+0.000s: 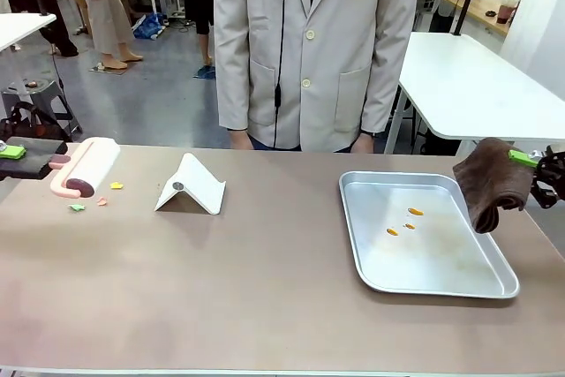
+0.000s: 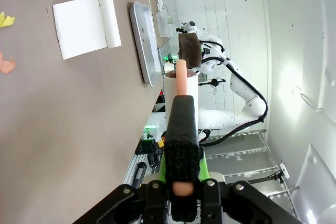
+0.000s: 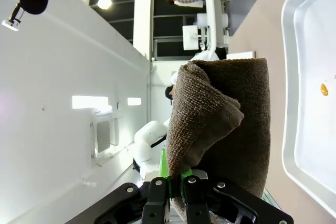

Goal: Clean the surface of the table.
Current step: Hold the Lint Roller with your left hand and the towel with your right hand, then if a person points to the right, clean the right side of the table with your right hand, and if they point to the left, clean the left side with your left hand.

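— Tray [image 1: 441, 258] contents, please: what lies in it?
— Three small orange bits [image 1: 415, 212], close together, left of the middle of its floor and a little toward the far side. The rest of the floor is bare, shiny metal. It is a shallow silver tray with a raised rim, lying flat on the right part of the table [image 1: 265, 289].
— And the table itself?
— A wide taupe-brown top running across the whole front view, between the arms and a person [image 1: 309, 41] in a pale jacket who stands at the far edge. Near its far left corner lie three scraps: a green scrap [image 1: 78, 207], a pink scrap [image 1: 101, 201] and a yellow scrap [image 1: 116, 185]. Right of them, well apart from the tray, stands a white folded sheet [image 1: 192, 184], tent-like.
— What has the right gripper [image 3: 173, 182] got?
— Its fingers are pinched narrow on a folded brown cloth [image 1: 490, 183], which hangs in the air by the tray's far right corner, clear of the orange bits.
— The left gripper [image 2: 181, 169]?
— Clamped tight on the dark handle of a lint roller [image 1: 88, 165]. The pink frame and pale roll are held in the air at the table's far left, just beside the scraps. The roll does not touch the top.
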You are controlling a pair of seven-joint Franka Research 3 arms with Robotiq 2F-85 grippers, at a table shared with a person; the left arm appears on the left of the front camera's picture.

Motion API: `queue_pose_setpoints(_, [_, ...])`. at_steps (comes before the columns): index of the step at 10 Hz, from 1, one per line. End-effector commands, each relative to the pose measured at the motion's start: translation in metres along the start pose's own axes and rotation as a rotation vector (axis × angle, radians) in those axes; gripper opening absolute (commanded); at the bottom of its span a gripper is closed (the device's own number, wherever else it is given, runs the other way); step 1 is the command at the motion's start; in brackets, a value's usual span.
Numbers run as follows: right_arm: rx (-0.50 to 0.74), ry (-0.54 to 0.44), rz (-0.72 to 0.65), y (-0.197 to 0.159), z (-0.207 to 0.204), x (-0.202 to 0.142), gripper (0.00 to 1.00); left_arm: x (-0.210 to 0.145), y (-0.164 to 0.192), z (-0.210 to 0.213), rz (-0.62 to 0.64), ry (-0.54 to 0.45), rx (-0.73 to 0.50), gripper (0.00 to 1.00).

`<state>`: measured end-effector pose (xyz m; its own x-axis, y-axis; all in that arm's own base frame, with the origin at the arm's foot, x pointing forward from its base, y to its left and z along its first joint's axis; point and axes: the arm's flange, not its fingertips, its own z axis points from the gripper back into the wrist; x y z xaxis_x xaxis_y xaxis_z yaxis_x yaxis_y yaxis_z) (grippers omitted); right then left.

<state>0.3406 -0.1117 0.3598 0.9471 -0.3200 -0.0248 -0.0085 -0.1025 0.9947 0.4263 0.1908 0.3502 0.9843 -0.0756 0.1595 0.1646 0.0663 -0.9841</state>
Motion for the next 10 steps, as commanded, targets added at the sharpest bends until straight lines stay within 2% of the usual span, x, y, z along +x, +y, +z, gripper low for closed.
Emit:
queue_pose_setpoints(1, [0.009, 0.013, 0.000, 0.0015, 0.0009, -0.0024, 0.00, -0.0010, -0.0031, 0.0003, -0.008, 0.002, -0.006, 0.00])
queue_pose_setpoints(10, [0.009, 0.013, 0.000, 0.0015, 0.0009, -0.0024, 0.00, -0.0010, -0.0031, 0.0003, -0.008, 0.002, -0.006, 0.00])
